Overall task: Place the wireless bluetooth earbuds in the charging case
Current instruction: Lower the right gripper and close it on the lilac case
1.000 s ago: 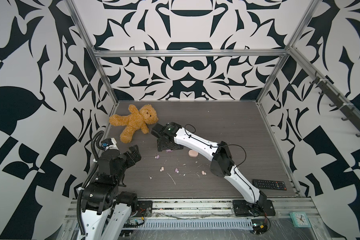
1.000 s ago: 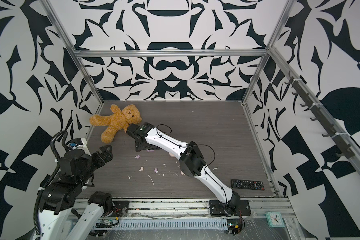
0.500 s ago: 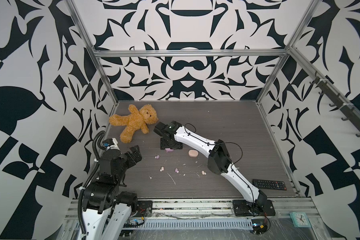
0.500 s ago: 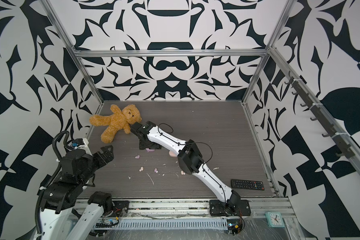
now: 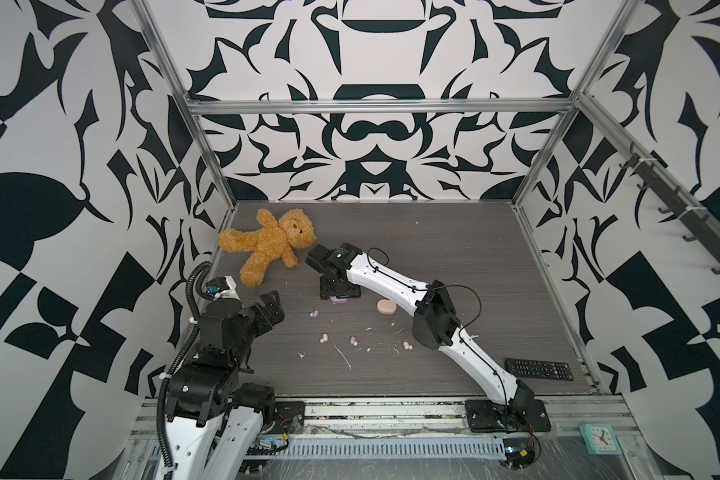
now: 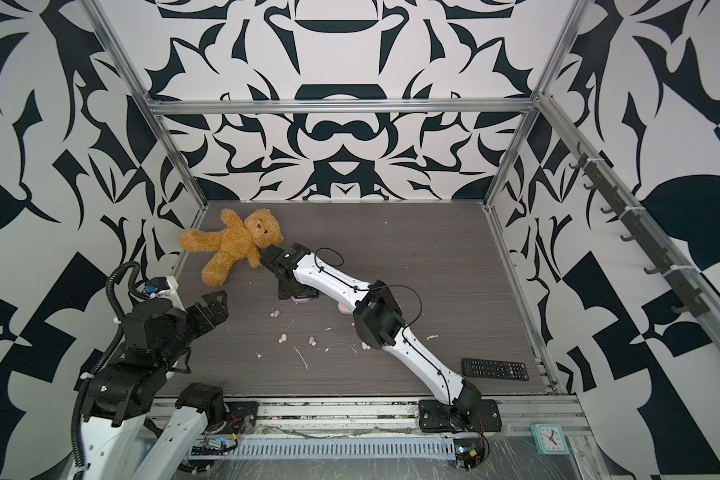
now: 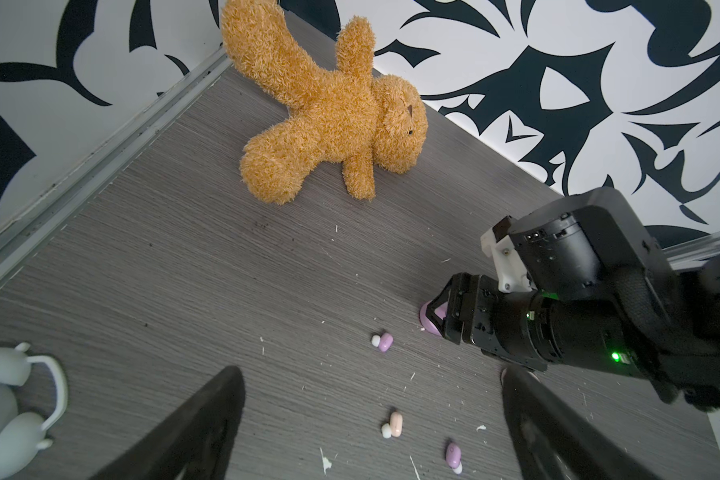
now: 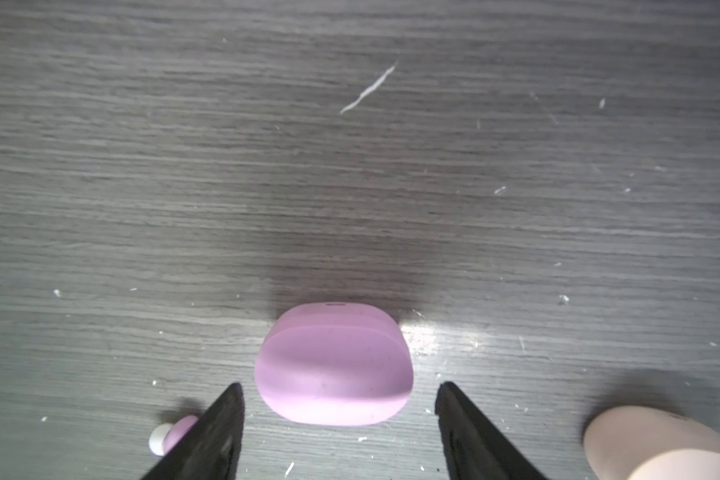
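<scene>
Claw of right arm, wide astride lilac case, just clear.

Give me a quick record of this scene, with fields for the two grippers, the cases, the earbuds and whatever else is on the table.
left gripper: open, empty, raised above the table
right gripper: open, jaws either side of the lilac case, not touching it
lilac case: lid shut, flat on the table
peach case: beside it, apart, untouched
earbuds: four loose on the table, two lilac, two peach
other: teddy bear back left, remote front right
</scene>
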Robot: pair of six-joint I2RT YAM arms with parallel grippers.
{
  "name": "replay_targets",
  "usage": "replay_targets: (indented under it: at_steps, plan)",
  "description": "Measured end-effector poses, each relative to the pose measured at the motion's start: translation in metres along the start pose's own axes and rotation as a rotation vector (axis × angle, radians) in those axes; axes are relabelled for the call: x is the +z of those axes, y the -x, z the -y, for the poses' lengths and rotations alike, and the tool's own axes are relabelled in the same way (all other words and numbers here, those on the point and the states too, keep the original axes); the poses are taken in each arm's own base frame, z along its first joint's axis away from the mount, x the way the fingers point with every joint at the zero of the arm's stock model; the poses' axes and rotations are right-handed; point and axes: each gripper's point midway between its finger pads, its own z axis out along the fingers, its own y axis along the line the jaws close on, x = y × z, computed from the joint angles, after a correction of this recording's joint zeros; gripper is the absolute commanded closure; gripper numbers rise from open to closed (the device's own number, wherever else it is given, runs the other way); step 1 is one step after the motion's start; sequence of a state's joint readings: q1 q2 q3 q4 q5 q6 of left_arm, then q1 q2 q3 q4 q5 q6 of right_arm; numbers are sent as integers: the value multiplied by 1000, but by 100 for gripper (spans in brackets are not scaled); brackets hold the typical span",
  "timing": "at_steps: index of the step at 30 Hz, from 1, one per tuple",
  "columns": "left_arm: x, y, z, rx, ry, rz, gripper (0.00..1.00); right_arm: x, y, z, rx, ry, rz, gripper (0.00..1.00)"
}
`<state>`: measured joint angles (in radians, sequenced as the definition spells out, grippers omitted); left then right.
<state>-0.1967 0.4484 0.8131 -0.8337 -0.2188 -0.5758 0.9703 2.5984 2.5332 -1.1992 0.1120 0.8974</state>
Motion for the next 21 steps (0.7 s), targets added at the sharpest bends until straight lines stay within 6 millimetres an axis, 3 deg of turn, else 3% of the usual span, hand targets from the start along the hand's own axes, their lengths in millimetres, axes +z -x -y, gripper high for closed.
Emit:
replay_targets:
  at_steps: [21]
  plan:
    - [0, -1, 1, 0, -5, -4, 1, 1, 0, -5, -9, 24, -5, 29]
